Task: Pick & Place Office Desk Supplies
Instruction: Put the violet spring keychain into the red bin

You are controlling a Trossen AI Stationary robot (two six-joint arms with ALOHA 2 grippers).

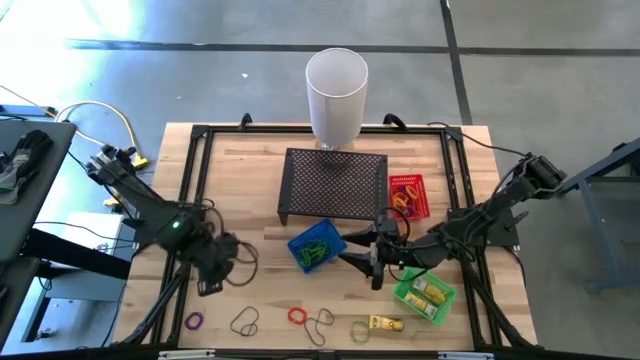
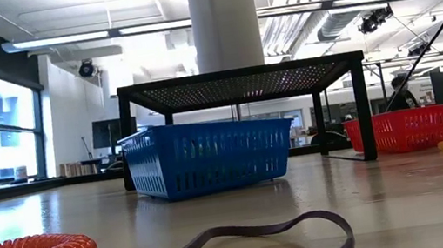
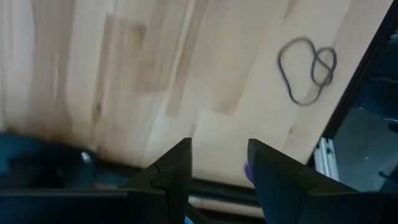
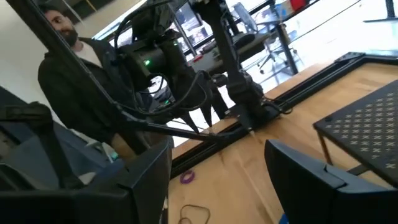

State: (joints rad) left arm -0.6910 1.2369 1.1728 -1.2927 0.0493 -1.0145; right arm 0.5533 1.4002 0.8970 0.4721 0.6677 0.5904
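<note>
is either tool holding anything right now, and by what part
Nothing is held: the left tool and right tool both stand open with only bare wooden table between their fingers.

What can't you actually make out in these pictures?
- High view: the print on the yellow packets in the green basket, too small to read.
- Low view: the blue basket's contents, hidden behind its wall.
- Left wrist view: a purple thing, mostly hidden behind the left pincer.
- Right wrist view: the table just under the right pincer, cut off by the edge.

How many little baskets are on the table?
3: a blue basket in front of the mesh stand, a red basket beside the stand, and a green basket under the right arm.
</note>
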